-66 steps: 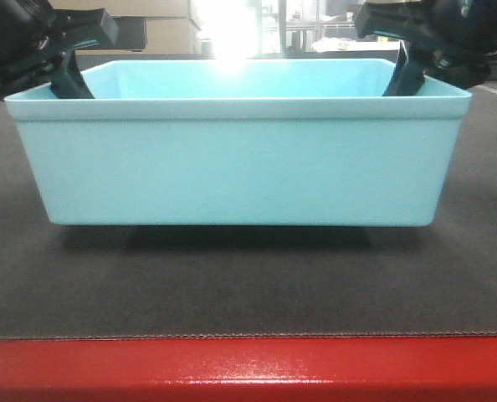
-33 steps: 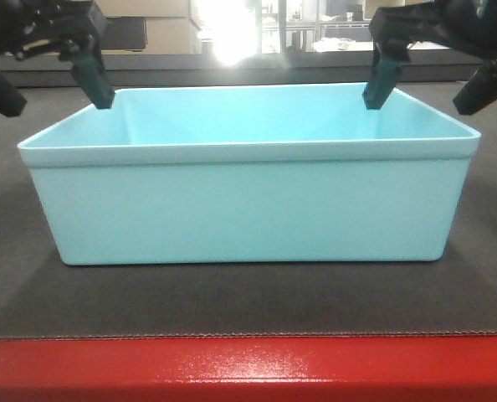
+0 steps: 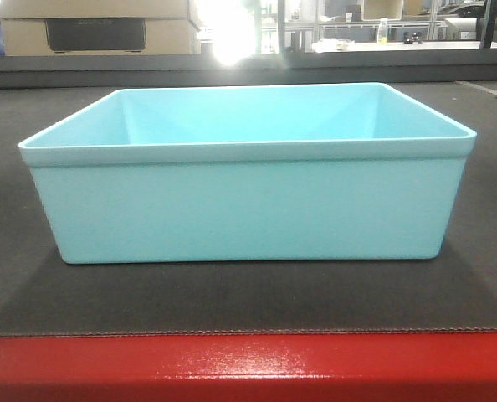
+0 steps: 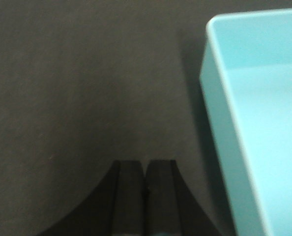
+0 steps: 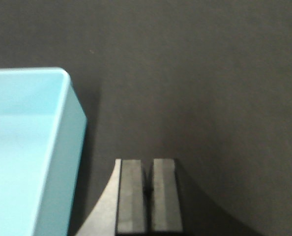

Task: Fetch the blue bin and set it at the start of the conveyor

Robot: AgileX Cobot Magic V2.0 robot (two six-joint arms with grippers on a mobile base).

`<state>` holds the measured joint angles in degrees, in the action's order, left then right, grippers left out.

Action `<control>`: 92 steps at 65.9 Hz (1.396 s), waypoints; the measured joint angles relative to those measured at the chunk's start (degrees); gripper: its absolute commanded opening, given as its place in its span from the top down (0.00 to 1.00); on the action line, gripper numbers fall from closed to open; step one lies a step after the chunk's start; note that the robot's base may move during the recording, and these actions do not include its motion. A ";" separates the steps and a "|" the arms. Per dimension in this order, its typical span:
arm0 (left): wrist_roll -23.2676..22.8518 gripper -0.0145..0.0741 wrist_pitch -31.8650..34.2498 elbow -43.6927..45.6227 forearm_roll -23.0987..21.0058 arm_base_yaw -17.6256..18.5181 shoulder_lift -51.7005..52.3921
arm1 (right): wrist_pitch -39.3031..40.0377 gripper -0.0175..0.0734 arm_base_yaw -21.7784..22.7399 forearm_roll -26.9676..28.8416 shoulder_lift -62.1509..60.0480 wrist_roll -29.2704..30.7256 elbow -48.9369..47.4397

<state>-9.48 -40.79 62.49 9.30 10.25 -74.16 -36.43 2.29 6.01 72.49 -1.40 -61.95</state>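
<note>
The blue bin point(image 3: 248, 197), pale aqua and empty, rests flat on the dark grey belt of the conveyor start point(image 3: 248, 306), just behind the red edge strip point(image 3: 248, 368). No gripper shows in the front view. In the left wrist view my left gripper point(image 4: 145, 164) hangs above bare belt point(image 4: 77, 88) with its fingers pressed together and nothing between them, left of a bin corner point(image 4: 254, 98). In the right wrist view my right gripper point(image 5: 150, 162) is shut and holds nothing, right of another bin corner point(image 5: 28, 137), over the belt point(image 5: 200, 83).
Behind the belt stand cardboard boxes point(image 3: 94, 27) at the back left. A bright light glare point(image 3: 232, 29) sits at the back centre, and shelving with small items point(image 3: 382, 29) at the back right.
The bin went from slightly lifted to resting on the belt. Both grippers let go of its left and right rims, rose and left the front view.
</note>
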 measured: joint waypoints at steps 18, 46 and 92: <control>0.00 0.96 8.03 -16.79 0.12 -2.39 7.16 | 5.61 0.98 0.25 -0.72 -7.32 0.00 17.55; 0.00 0.96 16.40 -33.22 -0.33 -2.61 33.30 | 11.29 0.98 0.25 -1.84 -34.90 0.00 33.25; 0.00 0.96 16.99 -34.23 -0.13 -2.61 59.66 | 15.01 0.98 0.25 -2.51 -58.86 0.00 33.52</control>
<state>-9.48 -23.80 28.26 9.17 7.64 -14.50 -21.42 2.54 3.51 13.63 -1.40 -28.43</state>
